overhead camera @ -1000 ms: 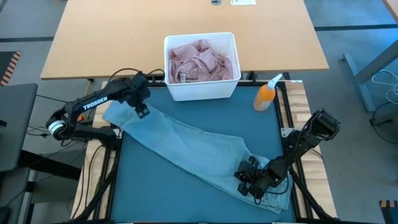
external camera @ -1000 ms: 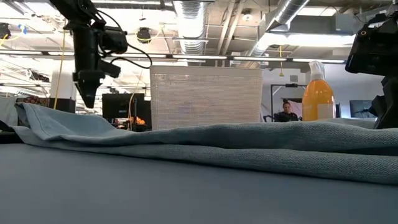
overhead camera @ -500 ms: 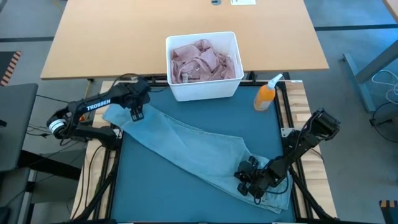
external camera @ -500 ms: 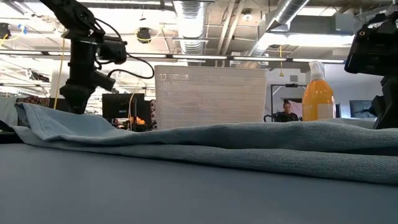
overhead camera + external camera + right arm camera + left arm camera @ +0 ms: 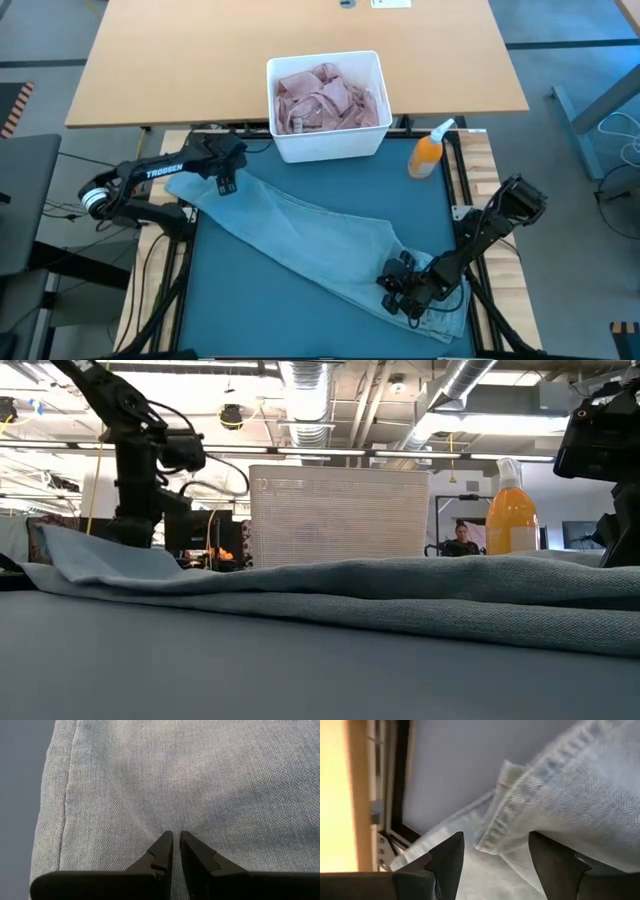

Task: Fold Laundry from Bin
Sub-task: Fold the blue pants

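The light blue jeans (image 5: 320,245) are laid diagonally across the teal mat (image 5: 400,200); pink laundry (image 5: 325,98) is seen in the white bin (image 5: 327,145). The left gripper (image 5: 495,857) is about half open over a folded hem. The right gripper (image 5: 175,851) is nearly closed, pressed onto denim; a pinch cannot be confirmed. "TROSSEN" is read on the left arm (image 5: 160,172).
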### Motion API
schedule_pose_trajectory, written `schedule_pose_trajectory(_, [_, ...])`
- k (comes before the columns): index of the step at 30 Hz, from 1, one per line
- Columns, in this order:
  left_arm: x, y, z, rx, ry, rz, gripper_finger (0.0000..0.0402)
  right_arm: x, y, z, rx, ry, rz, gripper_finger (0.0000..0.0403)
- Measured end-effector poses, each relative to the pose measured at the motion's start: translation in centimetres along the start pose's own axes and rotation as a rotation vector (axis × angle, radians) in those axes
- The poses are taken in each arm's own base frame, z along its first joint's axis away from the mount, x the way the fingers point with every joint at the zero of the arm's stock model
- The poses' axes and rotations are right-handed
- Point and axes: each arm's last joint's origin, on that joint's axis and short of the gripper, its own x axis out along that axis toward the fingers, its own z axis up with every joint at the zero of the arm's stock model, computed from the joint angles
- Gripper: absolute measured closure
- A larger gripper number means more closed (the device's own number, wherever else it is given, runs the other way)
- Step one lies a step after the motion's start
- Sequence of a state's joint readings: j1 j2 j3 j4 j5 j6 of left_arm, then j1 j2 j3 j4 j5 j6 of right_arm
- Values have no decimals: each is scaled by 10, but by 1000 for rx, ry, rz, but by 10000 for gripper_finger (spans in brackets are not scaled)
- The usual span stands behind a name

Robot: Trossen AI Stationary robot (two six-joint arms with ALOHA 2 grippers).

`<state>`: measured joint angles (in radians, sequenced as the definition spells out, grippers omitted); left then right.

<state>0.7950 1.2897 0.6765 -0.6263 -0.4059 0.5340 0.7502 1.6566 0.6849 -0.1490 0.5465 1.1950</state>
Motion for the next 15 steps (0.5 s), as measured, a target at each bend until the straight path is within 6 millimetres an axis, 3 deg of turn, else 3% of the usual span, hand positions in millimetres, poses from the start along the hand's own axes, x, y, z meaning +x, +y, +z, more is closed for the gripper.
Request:
schedule_pose_trajectory(4, [19,-5,7,-33,31,-54,220,0,0,0,-9,-1,1,338])
schedule_pose_trajectory(9, [34,-14,18,-54,127,-72,360,0,1,0,-11,-4,9,338])
schedule_pose_trajectory(11, [33,-14,23,-54,151,-74,386,0,1,0,-16,-5,9,338])
schedule_pose_trajectory(15, [14,-9,34,-25,129,-57,397,0,1,0,-22,-4,6,338])
